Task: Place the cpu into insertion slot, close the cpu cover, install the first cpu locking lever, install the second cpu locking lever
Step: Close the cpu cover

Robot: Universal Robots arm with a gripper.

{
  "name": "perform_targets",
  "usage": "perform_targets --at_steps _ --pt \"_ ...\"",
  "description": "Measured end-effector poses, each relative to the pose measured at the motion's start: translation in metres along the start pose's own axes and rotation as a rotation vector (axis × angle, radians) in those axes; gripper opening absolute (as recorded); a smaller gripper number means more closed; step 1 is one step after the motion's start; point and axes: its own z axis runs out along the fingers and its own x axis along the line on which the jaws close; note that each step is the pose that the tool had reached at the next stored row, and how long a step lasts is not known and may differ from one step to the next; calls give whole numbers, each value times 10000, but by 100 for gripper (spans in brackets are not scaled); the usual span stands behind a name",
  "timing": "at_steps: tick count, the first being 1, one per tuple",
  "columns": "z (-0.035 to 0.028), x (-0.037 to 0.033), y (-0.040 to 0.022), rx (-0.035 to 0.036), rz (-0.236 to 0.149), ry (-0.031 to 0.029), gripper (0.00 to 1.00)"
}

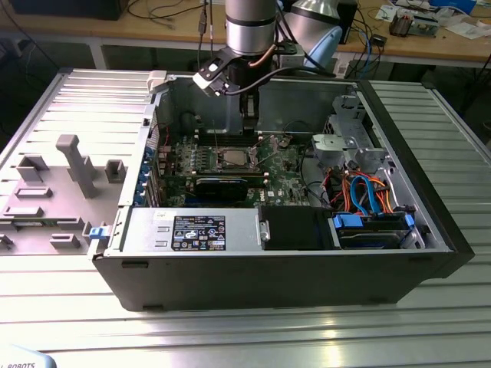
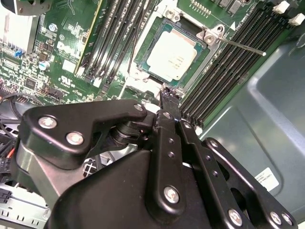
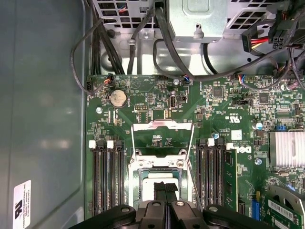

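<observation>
straight down, fingers (image 2: 167, 102) together, over the cpu (image 2: 174, 55)

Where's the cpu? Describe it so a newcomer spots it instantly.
Inside the open computer case lies a green board. Near its middle, between two banks of long black slots, sits the cpu: the only flat dull-silver square there.

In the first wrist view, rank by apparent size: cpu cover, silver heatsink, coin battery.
1. cpu cover, largest.
2. silver heatsink, partly cut off at the picture's edge.
3. coin battery, smallest.
</observation>
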Motion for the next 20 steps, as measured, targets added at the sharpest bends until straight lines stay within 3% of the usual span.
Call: perform_targets --at_steps 11,20 --pt "-13 0 7 4 0 0 11" --pt "-81 -2 11 5 0 2 11"
